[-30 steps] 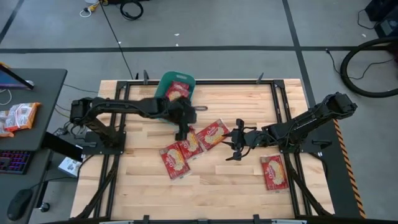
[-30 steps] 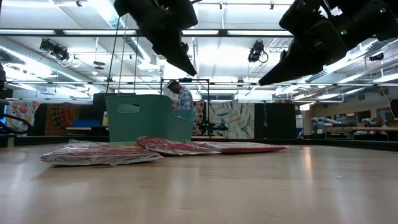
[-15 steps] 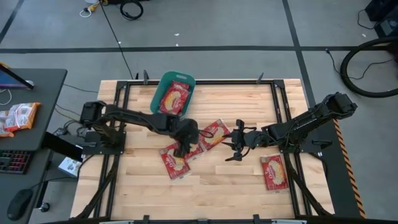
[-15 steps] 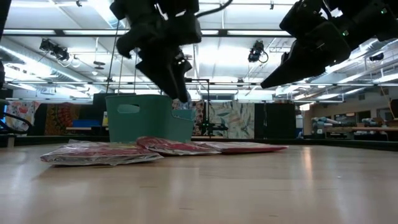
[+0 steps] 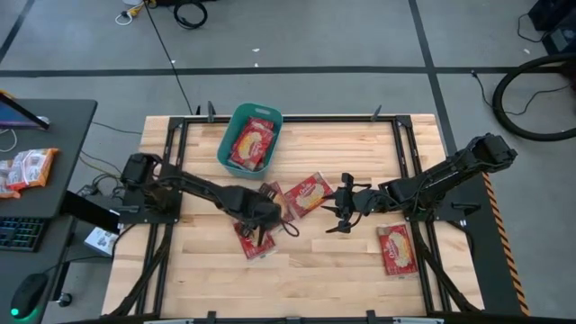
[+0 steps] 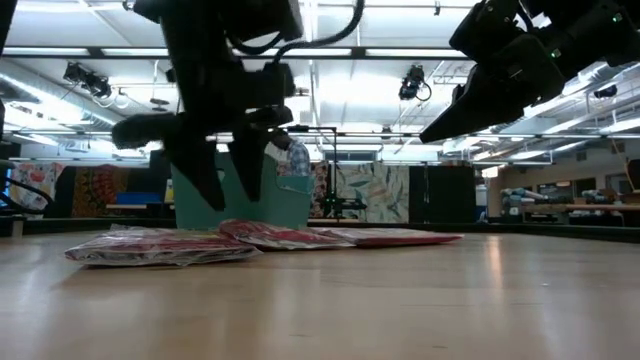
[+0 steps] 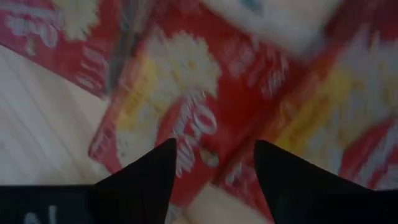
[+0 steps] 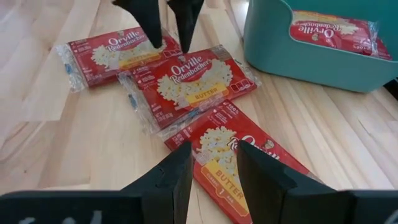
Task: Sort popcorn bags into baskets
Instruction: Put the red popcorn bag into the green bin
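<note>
My left gripper (image 8: pixel 166 18), fingers spread, hovers over the popcorn bags (image 8: pixel 189 81) overlapped mid-table, probably touching none, so I should straddle one edge squarely before pinching.

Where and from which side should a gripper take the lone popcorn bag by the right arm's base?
The lone popcorn bag lies flat, clear of others: probably come straight down and pinch across its narrow width. The right gripper, open, is nearer; the left gripper is open over the cluster.
</note>
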Controlling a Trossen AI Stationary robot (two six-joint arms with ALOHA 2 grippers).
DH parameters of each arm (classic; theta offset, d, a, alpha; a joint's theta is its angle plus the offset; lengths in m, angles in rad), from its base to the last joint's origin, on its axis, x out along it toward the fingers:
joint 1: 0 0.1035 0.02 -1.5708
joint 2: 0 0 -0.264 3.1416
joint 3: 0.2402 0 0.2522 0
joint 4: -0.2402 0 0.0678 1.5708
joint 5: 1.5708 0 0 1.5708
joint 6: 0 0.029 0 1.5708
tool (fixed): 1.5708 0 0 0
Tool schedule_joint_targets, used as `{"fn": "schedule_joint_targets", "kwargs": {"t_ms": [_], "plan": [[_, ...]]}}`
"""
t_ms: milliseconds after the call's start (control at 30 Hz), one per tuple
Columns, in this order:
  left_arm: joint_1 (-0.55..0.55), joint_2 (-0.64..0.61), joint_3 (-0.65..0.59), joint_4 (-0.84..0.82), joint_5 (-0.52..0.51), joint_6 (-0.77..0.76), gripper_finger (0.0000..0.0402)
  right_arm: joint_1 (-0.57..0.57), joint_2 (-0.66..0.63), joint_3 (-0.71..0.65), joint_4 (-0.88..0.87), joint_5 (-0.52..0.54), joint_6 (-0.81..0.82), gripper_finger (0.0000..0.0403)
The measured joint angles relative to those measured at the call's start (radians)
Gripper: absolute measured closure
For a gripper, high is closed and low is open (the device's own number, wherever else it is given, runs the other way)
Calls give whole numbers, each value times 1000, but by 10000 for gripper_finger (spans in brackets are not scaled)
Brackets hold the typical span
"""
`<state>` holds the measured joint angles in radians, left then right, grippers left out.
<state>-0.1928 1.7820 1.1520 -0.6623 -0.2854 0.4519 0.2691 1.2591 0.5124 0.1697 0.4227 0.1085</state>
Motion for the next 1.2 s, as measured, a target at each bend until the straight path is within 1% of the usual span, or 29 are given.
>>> {"fn": "schedule_joint_targets", "kwargs": {"t_ms": [167, 367, 500, 633, 767, 833, 933, 1200], "plan": [[-21, 9, -44, 32, -111, 68, 164, 0, 0, 0, 11, -3, -3, 272], [-21, 8, -99, 103, -118, 114, 168, 9, 0, 0, 17, -4, -5, 272], [-21, 8, -137, 184, -123, 158, 170, 9, 0, 0, 17, -2, -6, 272], [-21, 7, -178, 268, -125, 175, 171, 9, 0, 0, 17, -2, -4, 272], [-21, 4, -206, 311, -125, 174, 177, 9, 0, 0, 16, -3, -1, 272], [-21, 4, -215, 325, -120, 168, 191, 9, 0, 0, 18, -3, -3, 272], [-21, 4, -229, 345, -118, 154, 226, 9, 0, 0, 18, -2, -3, 272], [-21, 4, -241, 365, -119, 85, 350, 12, 0, 0, 18, -3, 12, 272]]}}
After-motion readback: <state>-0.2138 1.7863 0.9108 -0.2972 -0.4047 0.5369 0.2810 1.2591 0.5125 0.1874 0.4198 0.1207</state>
